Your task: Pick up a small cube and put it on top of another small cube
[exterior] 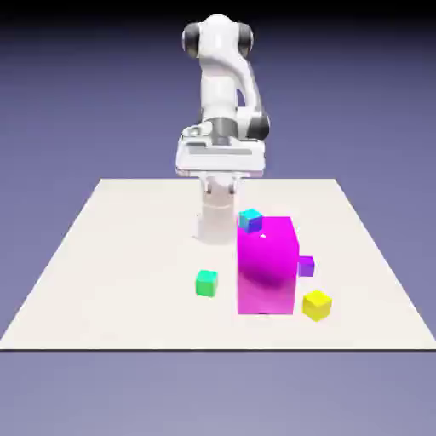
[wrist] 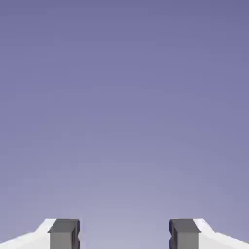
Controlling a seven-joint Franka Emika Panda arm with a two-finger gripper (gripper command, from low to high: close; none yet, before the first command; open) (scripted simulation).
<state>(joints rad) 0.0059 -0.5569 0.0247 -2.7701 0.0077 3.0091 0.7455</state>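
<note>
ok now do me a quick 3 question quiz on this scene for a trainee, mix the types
1. True or false: the gripper's fingers are closed on the green cube.
2. Multiple choice: which small cube shows just beside the right edge of the big magenta block in the exterior view? a) green b) purple c) blue
3. Fill in the blank: in the exterior view, the small cube nearest the bottom edge of the picture is ____.

Key: 1. False, the fingers stand apart with nothing between them. 2. b, the purple cube. 3. yellow.
</note>
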